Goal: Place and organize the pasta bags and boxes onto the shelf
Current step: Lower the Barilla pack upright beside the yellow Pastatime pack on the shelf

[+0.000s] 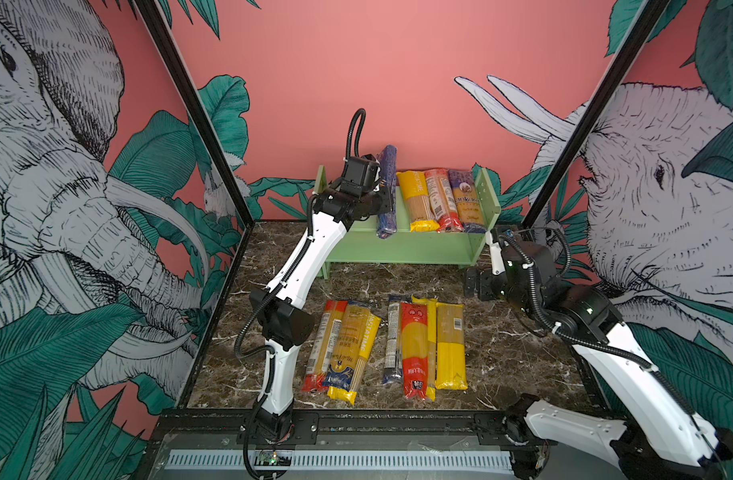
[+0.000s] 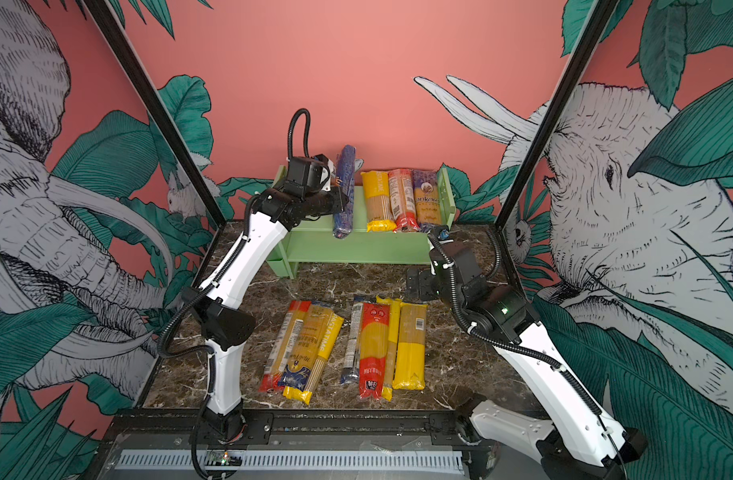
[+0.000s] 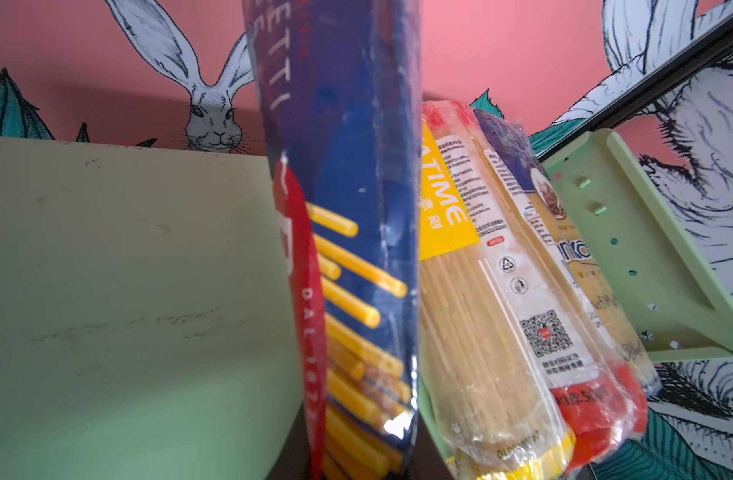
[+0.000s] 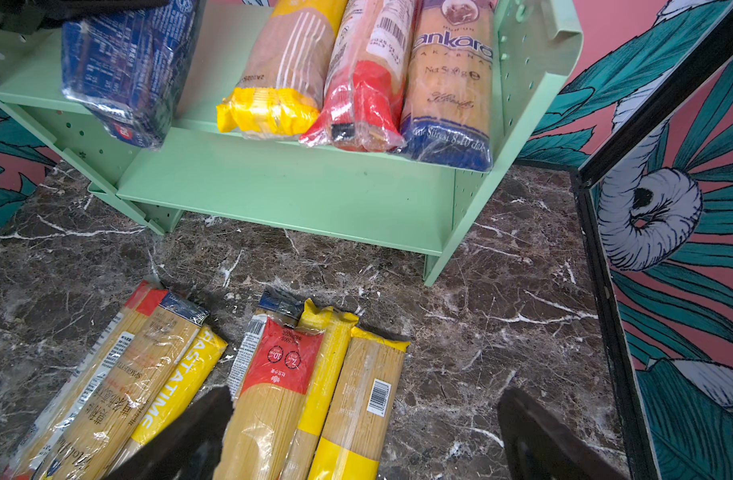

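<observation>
Spaghetti packs lie in two groups on the near part of the dark marble tabletop (image 1: 502,353), all with their length toward the shelf. The left group (image 1: 348,345) has three packs that partly overlap; the right group (image 1: 414,345) has four, pressed side by side.

Behind the right group and a little to the right, the right fingers (image 4: 182,440) hang above the tabletop. They are spread wide with nothing gripped. In the right wrist view the far ends of the right group lie below them, not touched.

Further back stands the pale green shelf (image 1: 398,249), before the pink wall (image 1: 356,83). The left arm (image 1: 311,257) reaches over its left part. The left fingers (image 2: 342,200) are mostly hidden behind the wrist in both top views. They are closed on the dark blue pack (image 1: 387,187), gripping it from its left side at about half its length. This pack is tilted: its far end is raised in front of the wall, and its near end points down and sticks out past the front edge of the upper board (image 4: 219,54). Whether it touches the board, I cannot tell.

A strip of bare board separates it from three packs at the right end of the upper board: a yellow-ended pack (image 1: 417,199), a red-ended pack (image 1: 441,199) and a blue-ended pack (image 1: 466,199). They touch one another, and the last is just beside the right side panel (image 1: 487,195).
</observation>
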### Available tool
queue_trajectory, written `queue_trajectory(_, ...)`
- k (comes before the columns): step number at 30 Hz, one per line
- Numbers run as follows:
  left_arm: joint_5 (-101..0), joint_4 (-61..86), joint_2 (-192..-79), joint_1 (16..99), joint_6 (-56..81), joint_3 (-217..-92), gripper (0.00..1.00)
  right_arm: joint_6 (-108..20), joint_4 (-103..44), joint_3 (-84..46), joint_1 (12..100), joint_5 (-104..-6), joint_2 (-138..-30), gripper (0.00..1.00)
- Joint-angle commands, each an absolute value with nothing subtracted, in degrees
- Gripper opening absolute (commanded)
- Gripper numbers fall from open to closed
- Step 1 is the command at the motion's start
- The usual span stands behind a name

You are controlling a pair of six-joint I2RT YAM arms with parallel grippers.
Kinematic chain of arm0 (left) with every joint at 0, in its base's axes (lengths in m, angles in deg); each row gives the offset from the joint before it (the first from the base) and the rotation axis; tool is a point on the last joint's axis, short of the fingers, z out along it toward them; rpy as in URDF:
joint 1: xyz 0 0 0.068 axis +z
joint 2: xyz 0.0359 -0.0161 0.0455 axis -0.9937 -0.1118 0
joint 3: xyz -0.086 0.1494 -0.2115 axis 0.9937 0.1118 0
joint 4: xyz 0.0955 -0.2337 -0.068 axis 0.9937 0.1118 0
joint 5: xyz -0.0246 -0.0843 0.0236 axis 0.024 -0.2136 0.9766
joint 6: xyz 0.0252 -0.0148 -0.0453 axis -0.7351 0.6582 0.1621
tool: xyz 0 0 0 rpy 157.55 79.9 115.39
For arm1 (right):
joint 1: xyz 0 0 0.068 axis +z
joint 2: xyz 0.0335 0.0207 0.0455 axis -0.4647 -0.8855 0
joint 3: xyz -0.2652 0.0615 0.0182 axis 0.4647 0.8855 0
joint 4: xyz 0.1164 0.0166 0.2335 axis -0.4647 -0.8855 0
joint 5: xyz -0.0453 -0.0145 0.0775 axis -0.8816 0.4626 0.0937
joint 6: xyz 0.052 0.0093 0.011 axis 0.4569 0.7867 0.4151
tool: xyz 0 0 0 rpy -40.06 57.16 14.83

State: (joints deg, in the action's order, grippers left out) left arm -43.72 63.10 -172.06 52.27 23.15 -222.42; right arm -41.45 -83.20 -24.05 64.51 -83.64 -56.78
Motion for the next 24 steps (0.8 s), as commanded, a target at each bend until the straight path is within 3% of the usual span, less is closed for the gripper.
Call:
queue_trajectory(1,-45.0,52.7,-170.8,53.1,23.9,-226.1,0.00,-42.1,-82.5,-23.7,63.8,-83.5,-56.2,0.99)
queue_trajectory(8,-48.2,50.4,-173.4,54.3,26.5,-226.0,0.04,-42.7,-82.3,-23.3,63.3,-82.7,-55.5,0.99)
queue_trajectory(11,-49.0,49.8,-174.0,54.3,26.9,-226.0,0.17,-42.9,-82.7,-23.4,63.1,-82.8,-55.5,0.99)
queue_trajectory(19,-49.9,49.0,-173.7,54.4,26.5,-224.7,0.37,-43.1,-83.3,-24.1,62.5,-82.7,-56.0,0.99)
queue_trajectory(24,-50.9,48.7,-173.8,54.4,27.0,-224.4,0.43,-42.7,-83.2,-24.1,62.4,-82.4,-56.3,0.99)
